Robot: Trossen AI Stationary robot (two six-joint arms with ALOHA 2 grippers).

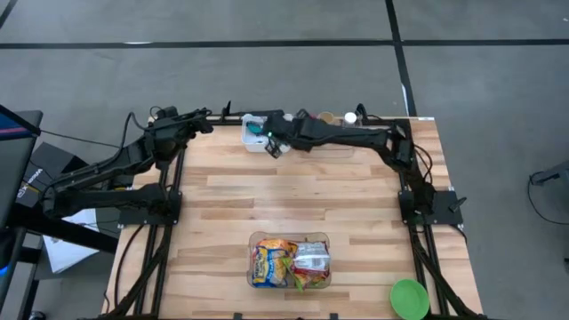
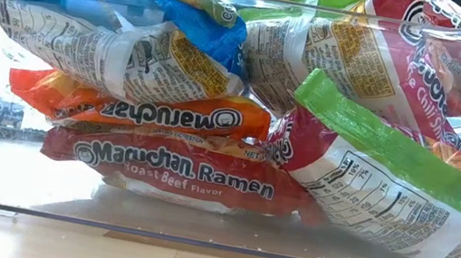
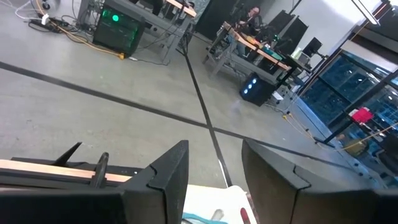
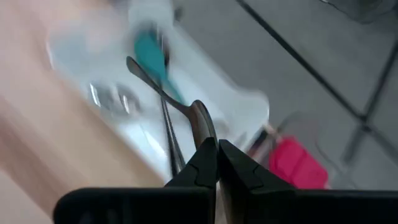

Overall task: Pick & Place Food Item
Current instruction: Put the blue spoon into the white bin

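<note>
High view — ramen packets (image 1: 289,263); clear bin (image 1: 290,236).

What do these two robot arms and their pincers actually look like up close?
Both arms, left arm and right arm, are black, jointed and slim, mounted on black frames at the table's sides, with dark cables trailing along them. A small green light glows near the right gripper. The left gripper has chunky, angular black jaws.

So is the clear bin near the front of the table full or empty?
Full. The clear bin holds several ramen packets, stacked in layers; the low view shows them piled up to about its rim.
</note>
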